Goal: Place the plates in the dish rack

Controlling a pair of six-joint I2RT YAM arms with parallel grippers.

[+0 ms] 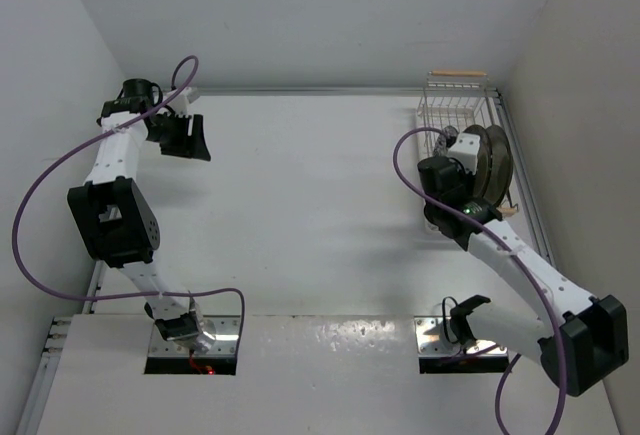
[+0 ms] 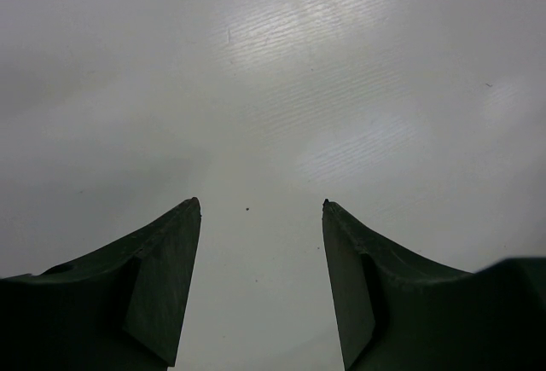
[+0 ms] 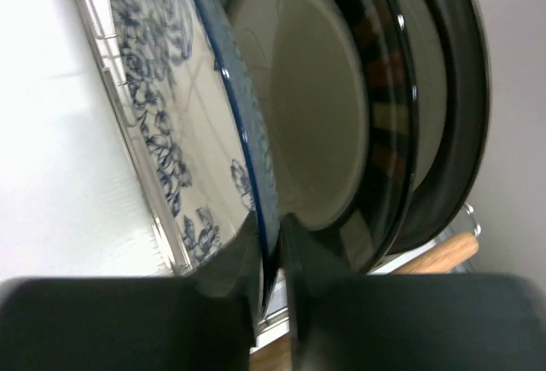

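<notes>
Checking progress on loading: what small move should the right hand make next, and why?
Probably open the right hand and let go: it pinches the rim of the blue floral plate, which already stands in the dish rack beside the two cream plates.

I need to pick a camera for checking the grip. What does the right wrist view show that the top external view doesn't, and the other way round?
Only the right wrist view shows the blue floral plate with its pattern, the banded-rim plate, and the dark-rimmed plate behind it. It also shows the right gripper closed on the floral plate's rim.
Only the top external view shows the left gripper, open above the table, well away from the dish rack. It also shows the rack's far wooden handle.
Both views show plates standing on edge in the rack.
</notes>
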